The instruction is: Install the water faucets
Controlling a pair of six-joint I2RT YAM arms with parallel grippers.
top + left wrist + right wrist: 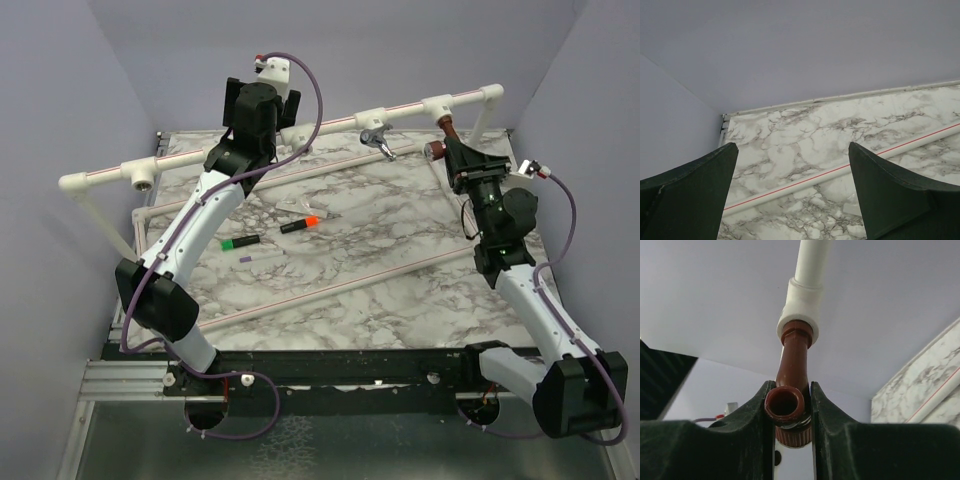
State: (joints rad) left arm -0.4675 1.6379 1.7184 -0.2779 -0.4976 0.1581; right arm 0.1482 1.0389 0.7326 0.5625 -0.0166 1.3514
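Observation:
The copper-coloured water faucet (794,355) points its round spout mouth at the right wrist camera. Its far end sits in a white tee fitting (799,310) on the pipe. My right gripper (791,386) is shut on it, one finger on each side of the spout. From above, this gripper (449,150) sits just below the copper faucet (446,127) at the pipe's right end. The chrome faucet (375,140) hangs at another tee further left, touched by nothing. My left gripper (792,147) is open above the marble table, with nothing between its fingers.
A white pipe frame (200,158) with several tee fittings runs across the back of the table. Thin red-striped pipes (840,171) lie on the marble. Marker pens with an orange cap (303,223) and a green cap (240,242) lie mid-table. Lilac walls close in three sides.

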